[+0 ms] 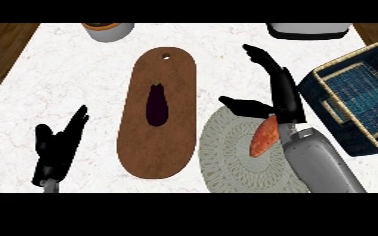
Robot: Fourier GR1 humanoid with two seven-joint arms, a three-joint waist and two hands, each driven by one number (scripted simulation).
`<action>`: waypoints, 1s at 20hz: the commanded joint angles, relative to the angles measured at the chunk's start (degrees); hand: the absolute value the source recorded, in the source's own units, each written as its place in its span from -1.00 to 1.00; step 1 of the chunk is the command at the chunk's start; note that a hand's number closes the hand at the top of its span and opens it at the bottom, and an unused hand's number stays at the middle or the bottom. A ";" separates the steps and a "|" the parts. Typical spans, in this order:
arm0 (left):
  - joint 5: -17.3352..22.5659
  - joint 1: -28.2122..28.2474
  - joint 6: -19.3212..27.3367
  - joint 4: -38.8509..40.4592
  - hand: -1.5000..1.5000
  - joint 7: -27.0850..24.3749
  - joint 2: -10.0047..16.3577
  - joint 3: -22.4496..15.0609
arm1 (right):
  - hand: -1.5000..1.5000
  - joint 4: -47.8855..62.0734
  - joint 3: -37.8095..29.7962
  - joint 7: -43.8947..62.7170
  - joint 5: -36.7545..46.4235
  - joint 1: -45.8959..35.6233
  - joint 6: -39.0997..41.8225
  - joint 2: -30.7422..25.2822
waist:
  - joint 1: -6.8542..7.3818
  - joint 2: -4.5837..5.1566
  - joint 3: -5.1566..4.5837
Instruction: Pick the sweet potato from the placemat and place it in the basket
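**Head view: approach to the grasp.** You are at the first step, and the pick has not been made. The sweet potato [264, 137] lies tilted on the right part of the round grey placemat [229, 152], with its upper end tucked beside the wrist of the right hand [286, 99]. No finger is curled round it.

**Pose.** The right forearm comes in from the lower right edge and crosses the placemat's right side. The fingers [260, 60] are straight and spread, and they point up and to the left, past the sweet potato and out over the bare table [66, 80]. The thumb sticks out to the left, over the placemat's upper rim. The left hand [55, 147] rests at the lower left with its fingers up and relaxed.

**Next move (a judgement).** The palm seems to sit beyond the sweet potato, so you will probably need to draw the hand back and lower it, then close the fingers and thumb across the sweet potato's width. The carry after that should be short, because the basket [317, 92] stands just beside the hand on its right.

**Also shown.** An eggplant [156, 107] lies on the wooden cutting board [159, 150], left of the placemat (leave it where it is).
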 commanded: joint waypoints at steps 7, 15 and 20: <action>1.39 5.38 -0.49 3.17 0.00 3.44 -0.02 0.62 | -1.00 -7.93 1.00 30.62 8.45 -11.45 21.81 -21.23 | -2.67 -0.63 -0.85; 0.67 6.46 -0.07 2.04 0.00 2.80 -1.71 -0.49 | -1.00 -16.35 -2.82 47.87 -12.65 -17.53 46.95 -28.56 | -3.10 -0.35 -0.63; 1.91 7.14 -0.86 -0.97 0.00 5.13 0.24 1.25 | -1.00 -19.03 -5.99 54.57 -24.34 -18.03 53.05 -35.11 | -2.40 -0.28 -0.48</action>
